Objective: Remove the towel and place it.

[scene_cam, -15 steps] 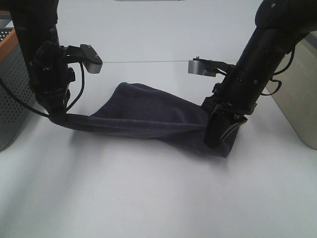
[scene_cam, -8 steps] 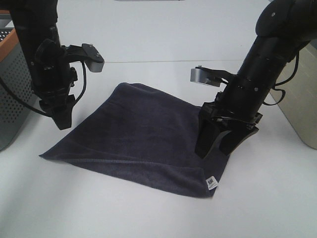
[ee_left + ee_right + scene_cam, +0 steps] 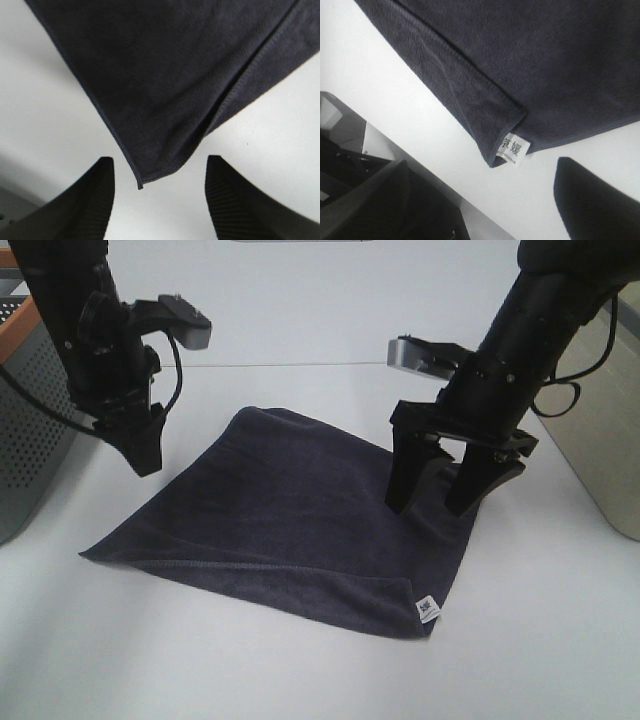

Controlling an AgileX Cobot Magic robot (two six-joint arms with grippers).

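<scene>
Both grippers are raised higher than before, the left gripper [image 3: 148, 455] and right gripper [image 3: 437, 490] spread and empty. The towel [image 3: 290, 510] is laid flat on the table [image 3: 300, 670].

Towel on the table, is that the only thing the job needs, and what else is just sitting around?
Part of the job:
towel, spread flat on the table
left gripper, open, above it
right gripper, open, above it

Just lying about:
grey mesh bin, left edge
pale box, right edge
</scene>
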